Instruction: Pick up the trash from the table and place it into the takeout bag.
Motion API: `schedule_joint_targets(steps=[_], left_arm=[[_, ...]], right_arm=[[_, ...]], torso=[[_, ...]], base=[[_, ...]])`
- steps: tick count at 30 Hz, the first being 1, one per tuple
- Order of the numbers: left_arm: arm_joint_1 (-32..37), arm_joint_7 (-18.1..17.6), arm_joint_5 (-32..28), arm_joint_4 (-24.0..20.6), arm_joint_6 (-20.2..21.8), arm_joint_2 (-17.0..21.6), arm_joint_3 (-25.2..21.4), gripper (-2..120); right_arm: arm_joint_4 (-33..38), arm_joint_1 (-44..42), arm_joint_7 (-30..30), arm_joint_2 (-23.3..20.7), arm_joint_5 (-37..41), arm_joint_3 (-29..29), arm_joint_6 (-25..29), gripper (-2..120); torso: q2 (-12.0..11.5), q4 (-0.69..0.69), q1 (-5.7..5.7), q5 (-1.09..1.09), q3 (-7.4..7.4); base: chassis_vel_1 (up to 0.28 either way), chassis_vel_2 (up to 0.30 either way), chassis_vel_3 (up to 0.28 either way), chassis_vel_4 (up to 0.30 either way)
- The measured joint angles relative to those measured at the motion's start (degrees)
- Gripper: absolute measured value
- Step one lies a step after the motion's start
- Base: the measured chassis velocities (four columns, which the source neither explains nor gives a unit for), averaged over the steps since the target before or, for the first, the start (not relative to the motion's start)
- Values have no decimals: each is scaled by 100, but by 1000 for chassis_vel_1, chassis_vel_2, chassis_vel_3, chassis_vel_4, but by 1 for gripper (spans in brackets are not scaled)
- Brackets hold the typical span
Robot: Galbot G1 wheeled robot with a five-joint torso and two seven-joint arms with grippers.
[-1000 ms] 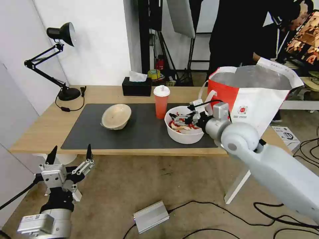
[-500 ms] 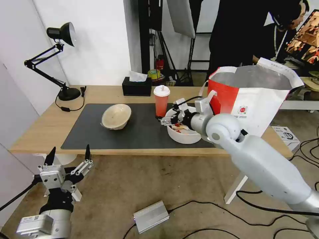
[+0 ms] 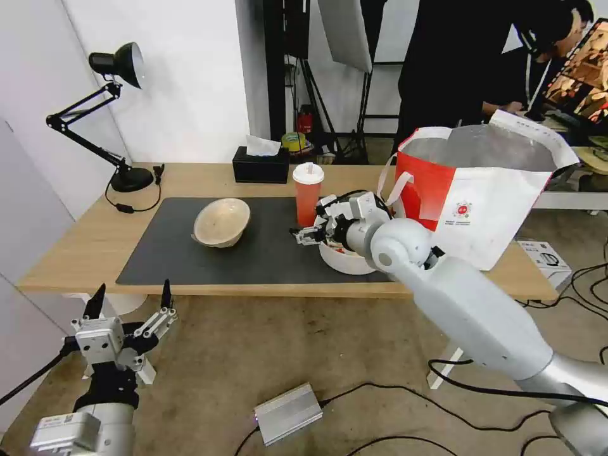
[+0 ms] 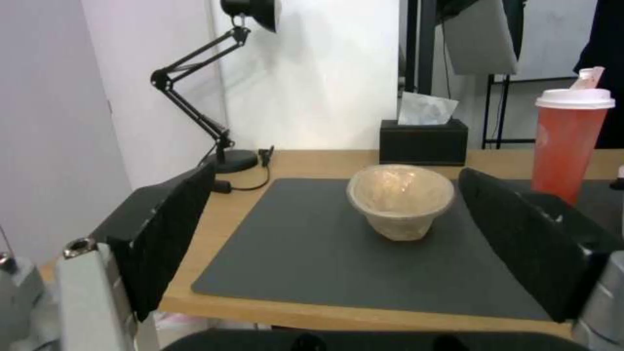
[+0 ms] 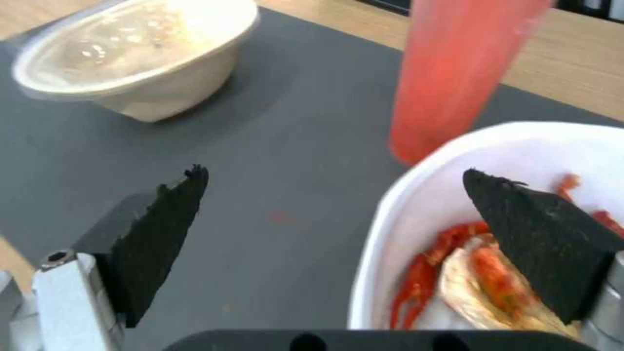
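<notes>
Three trash items sit on the table [image 3: 76, 247] beside the takeout bag [image 3: 481, 183]. Your right gripper [image 3: 306, 235], wide open and empty, straddles the white bowl [image 5: 455, 161] rim; closing carelessly could tip the scraps or nudge the red cup [image 3: 308, 193]. The left gripper [image 3: 130, 301] hangs open in front of the table.

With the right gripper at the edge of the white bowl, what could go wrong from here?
1. The right gripper is open, jaws astride the white bowl's rim. Pinching only the thin rim might tilt the bowl and spill its red scraps onto the dark mat.
2. The red cup stands close behind the bowl; a sideways move could knock it over.
3. The left gripper hangs open in front of the table, too far to help.
</notes>
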Motion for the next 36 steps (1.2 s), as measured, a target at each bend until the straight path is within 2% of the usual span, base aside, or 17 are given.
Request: schedule_joint_targets(steps=[18,27,36], left_arm=[[2,1,12,0,17,22,29,100],[-17,1,4,0,17,9,35,100],[-33,1,8,0,39,-41,111,100]], right_arm=[[-70,-236,455,197,43,4,16,100],[-182,-341,971,286,76,-51,22,100],[-143,-437,1067,284,93,-41,29,100]], torso=[[0,0,0,1,0],[0,0,0,1,0],[0,0,0,0,0]], base=[[0,0,0,0],[0,0,0,0],[0,0,0,0]])
